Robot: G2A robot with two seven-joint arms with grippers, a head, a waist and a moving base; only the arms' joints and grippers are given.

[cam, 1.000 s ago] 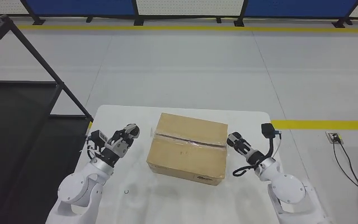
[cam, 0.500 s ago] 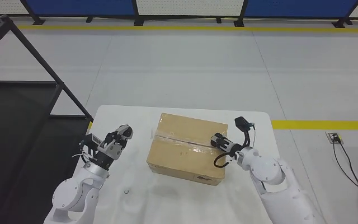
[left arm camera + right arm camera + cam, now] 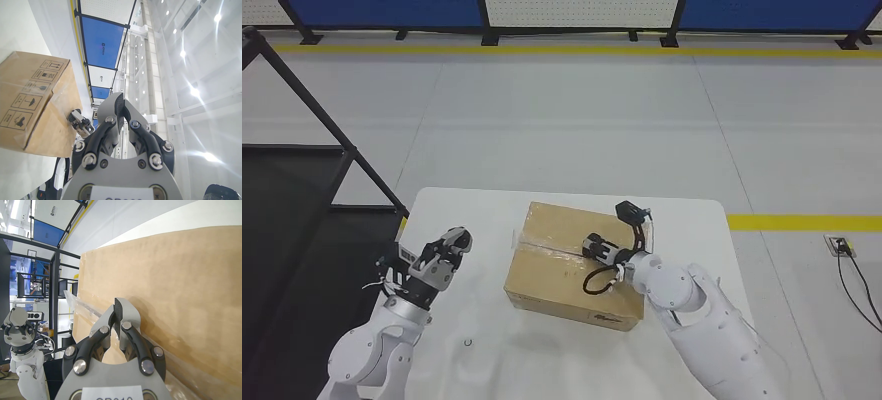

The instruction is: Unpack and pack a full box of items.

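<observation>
Nearest us, the left hand hangs over the bench, pads pressed together on nothing, well left of the cardboard box. The box sits mid-bench, flaps down and taped. On top, the right hand sits low over the lid by the seam, closed too. Its wrist view picks out a loose curl of clear tape at the end toward the left arm. The left wrist view catches handling symbols on the side. Beyond, a yellow floor line.
</observation>
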